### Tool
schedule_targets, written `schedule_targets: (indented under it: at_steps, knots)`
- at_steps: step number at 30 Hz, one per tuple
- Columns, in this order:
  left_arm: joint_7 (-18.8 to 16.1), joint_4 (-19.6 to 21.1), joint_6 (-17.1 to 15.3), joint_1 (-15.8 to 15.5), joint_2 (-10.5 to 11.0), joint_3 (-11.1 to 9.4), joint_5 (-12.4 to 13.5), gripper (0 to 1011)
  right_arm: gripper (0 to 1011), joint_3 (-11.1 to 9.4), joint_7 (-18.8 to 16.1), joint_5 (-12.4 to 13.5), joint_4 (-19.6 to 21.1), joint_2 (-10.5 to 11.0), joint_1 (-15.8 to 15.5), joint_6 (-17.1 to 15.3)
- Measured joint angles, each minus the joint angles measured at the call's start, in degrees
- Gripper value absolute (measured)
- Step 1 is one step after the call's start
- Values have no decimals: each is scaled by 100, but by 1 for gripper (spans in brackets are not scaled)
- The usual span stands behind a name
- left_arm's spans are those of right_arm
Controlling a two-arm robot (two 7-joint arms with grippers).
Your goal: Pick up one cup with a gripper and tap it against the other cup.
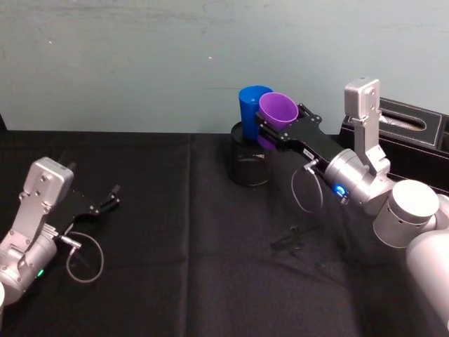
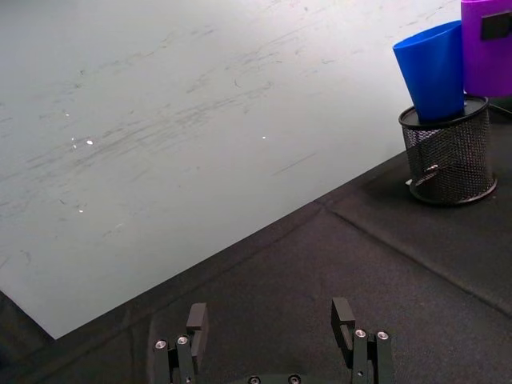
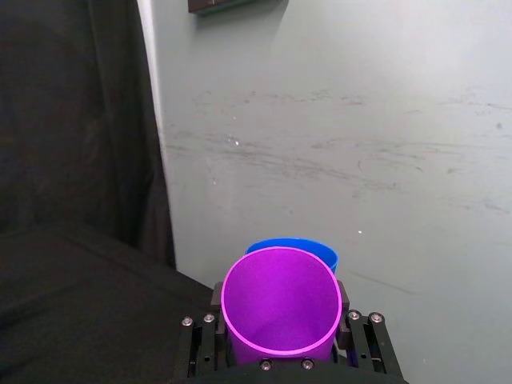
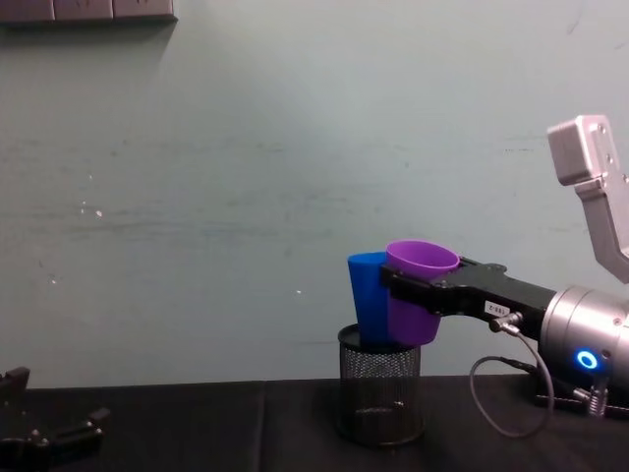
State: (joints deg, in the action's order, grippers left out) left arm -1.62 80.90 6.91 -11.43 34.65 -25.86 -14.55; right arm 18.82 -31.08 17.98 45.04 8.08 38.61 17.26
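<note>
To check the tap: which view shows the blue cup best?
Left wrist view: the blue cup shows almost whole, standing on the mesh holder. In chest and head views the purple cup, held by the right gripper, covers part. Right wrist view shows its rim.

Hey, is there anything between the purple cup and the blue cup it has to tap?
Nothing visible does. The right gripper holds the purple cup right beside the blue cup, which stands on the mesh pen holder; their sides look touching or nearly so. The left gripper rests far left.
</note>
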Motion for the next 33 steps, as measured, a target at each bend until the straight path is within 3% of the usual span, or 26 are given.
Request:
schedule_targets:
  at_steps: [33]
  knots:
    - [0,0,0,0,0,0,1,1011,736,-10,-63,-3,-19,-12,27,-4]
